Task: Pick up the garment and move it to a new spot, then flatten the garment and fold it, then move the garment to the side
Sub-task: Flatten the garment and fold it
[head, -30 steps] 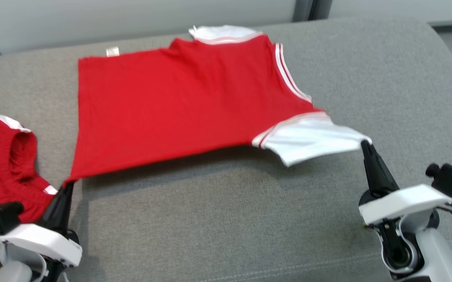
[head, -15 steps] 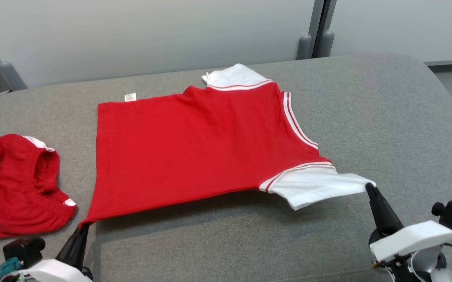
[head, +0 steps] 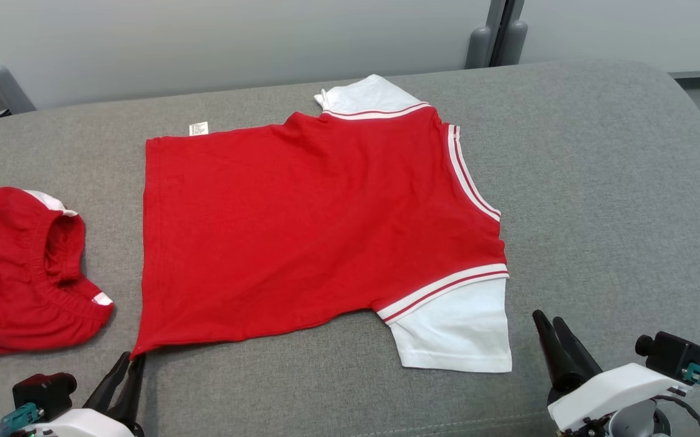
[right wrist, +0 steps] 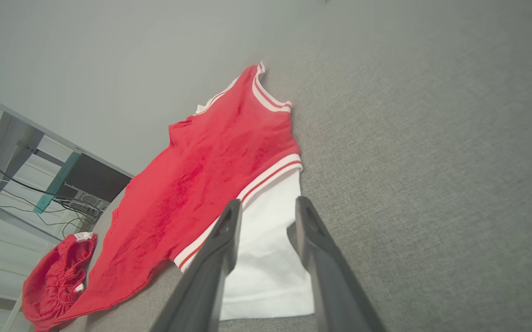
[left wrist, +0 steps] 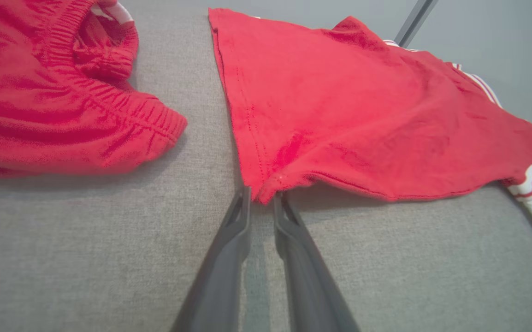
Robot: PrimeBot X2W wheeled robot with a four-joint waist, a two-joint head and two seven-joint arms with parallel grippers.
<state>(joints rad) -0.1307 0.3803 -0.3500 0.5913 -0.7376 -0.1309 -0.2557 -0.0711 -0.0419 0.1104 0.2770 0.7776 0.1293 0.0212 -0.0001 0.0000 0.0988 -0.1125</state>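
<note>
- As I look down from the head camera, the red shirt lies spread flat in the middle of the grey cushion, with its hem toward my left and its striped neckline toward my right.
- One white sleeve lies at the near side, and the other sleeve lies at the far side of the shirt.
- My left gripper sits at the lower left, low over the cushion. Its fingers point away from me and lean a little to the right, and they reach the near corner of the hem.
- In the left wrist view, these two fingers stand a little apart with a narrow gap. The hem corner lies just at the tips, slack on the cushion. I cannot tell if the pads touch the cloth.
- My right gripper rises from the lower right, and its fingers lean a little toward the left. It is just beside the near sleeve but not touching it.
- Its fingers are clearly apart and hold nothing. In the right wrist view, I see the near sleeve through the gap, flat on the cushion.
- The red shorts lie crumpled at the far left, near the left arm and apart from the shirt.
- A small white label sticks out at the far corner of the hem.
</note>
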